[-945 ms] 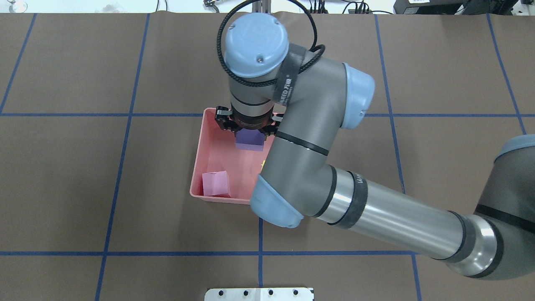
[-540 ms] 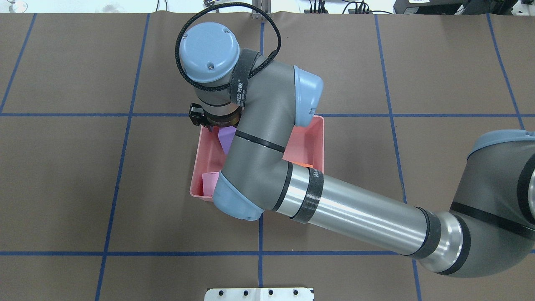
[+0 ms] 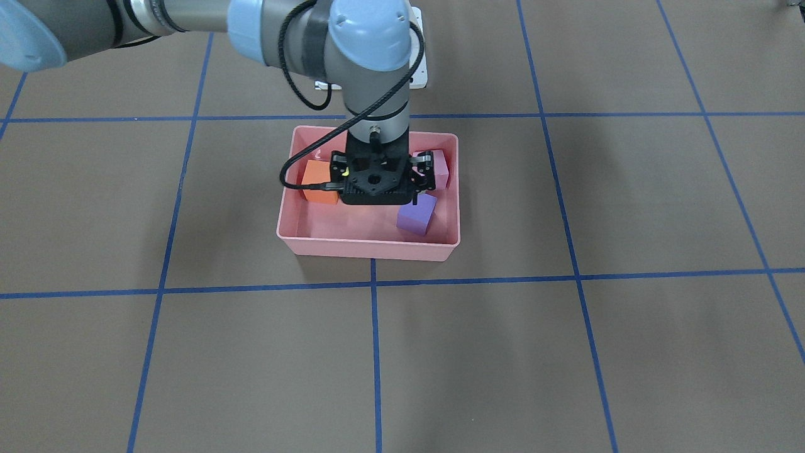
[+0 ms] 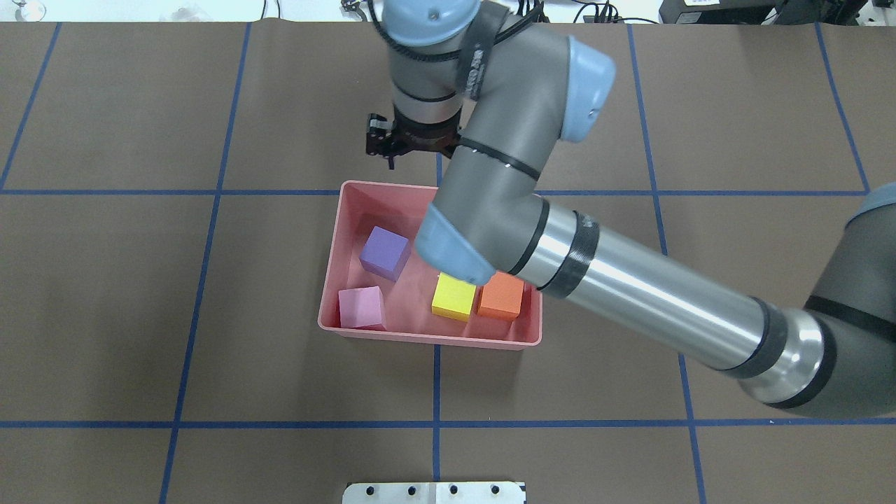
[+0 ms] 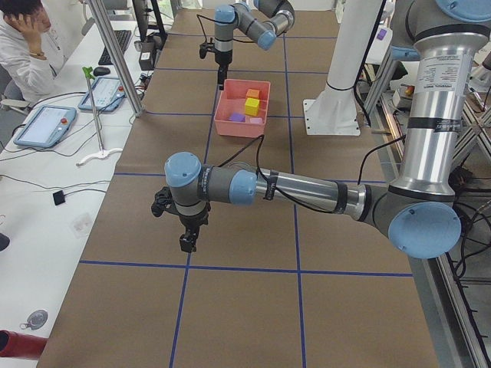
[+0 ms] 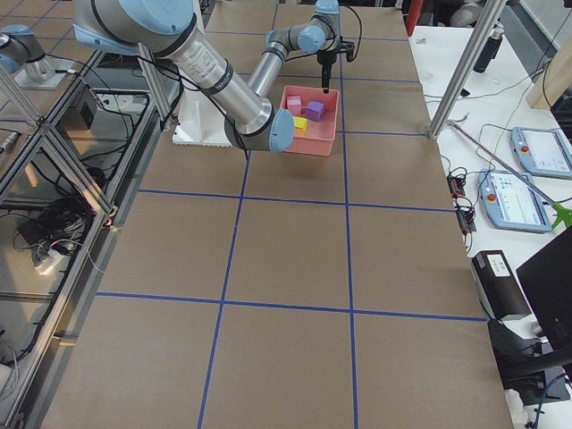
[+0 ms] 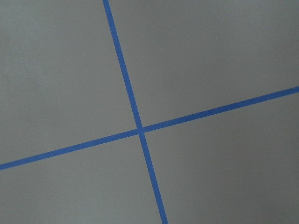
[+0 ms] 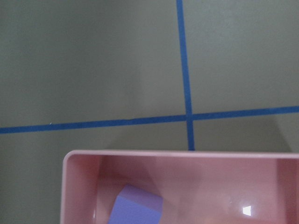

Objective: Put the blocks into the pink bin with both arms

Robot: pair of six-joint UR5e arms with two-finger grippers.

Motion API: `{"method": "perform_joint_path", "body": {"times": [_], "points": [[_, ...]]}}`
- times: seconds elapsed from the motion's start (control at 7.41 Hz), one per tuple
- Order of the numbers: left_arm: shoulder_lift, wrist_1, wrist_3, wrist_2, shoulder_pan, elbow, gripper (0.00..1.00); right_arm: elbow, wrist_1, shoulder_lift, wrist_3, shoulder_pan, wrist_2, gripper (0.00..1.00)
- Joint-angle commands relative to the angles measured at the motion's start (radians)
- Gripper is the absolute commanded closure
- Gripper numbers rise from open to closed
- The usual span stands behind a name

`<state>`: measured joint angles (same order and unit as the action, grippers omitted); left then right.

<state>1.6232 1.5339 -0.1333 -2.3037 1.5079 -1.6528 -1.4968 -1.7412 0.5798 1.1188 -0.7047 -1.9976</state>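
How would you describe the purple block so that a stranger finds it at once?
Find the pink bin on the brown table. The pale pink block, yellow block and orange block line its wall nearest the robot; the purple block sits apart, nearer the middle. It alone is purple.

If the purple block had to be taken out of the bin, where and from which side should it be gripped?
Probably from straight above, closing on two opposite side faces of the purple block. Its sides look free of the pink block and the pink bin walls, but it sits askew to them, so the wrist should yaw to match.
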Motion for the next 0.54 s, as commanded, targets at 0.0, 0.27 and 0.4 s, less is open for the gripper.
{"method": "perform_joint_path", "body": {"times": [0.0, 0.27, 0.4], "points": [[-0.063, 0.047, 0.004, 0.000, 0.002, -0.001, 0.00, -0.090, -0.001, 0.171, -0.264, -0.190, -0.146, 0.00], [-0.062, 0.026, 0.006, -0.026, 0.026, -0.008, 0.00, -0.131, -0.003, 0.334, -0.560, -0.374, -0.235, 0.00], [-0.065, 0.025, -0.002, -0.029, 0.050, -0.012, 0.00, -0.128, -0.006, 0.391, -0.694, -0.450, -0.257, 0.00]]}}
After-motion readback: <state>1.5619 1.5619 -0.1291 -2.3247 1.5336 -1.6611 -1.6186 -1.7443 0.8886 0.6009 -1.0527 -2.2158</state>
